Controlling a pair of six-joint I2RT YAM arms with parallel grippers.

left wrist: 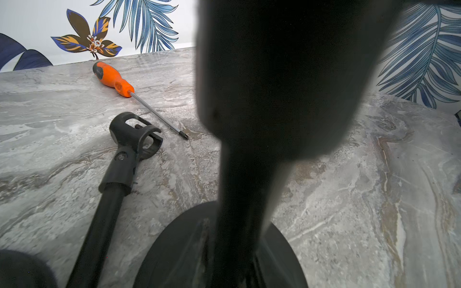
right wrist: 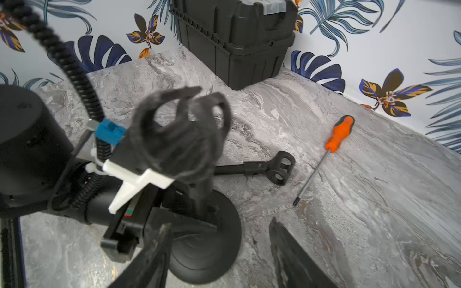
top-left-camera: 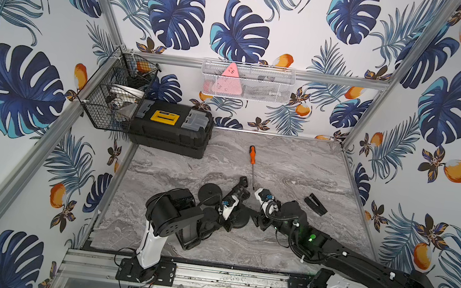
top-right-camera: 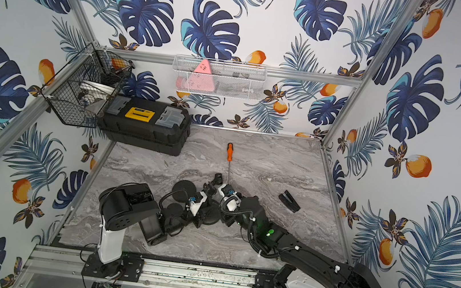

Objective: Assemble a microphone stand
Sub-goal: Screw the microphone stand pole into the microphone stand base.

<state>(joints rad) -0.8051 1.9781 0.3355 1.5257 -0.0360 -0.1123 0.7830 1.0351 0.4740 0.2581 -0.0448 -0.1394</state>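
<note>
This is a robot lab cell: silver aluminium frame rails [top-left-camera: 335, 80], leaf-printed wallpaper walls [top-left-camera: 284, 13], a grey marble-patterned desk [top-left-camera: 295, 164], two black-and-white robot arms [top-left-camera: 151, 242] [top-left-camera: 364, 263] bolted at its edge.

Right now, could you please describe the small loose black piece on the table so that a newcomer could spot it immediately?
Start at the black toolbox in the far corner of the marble table, then cross past the orange-handled screwdriver toward the opposite wall. The small black piece lies there alone beside the right arm, short and stubby, unlike the stand parts clustered mid-table.
</note>
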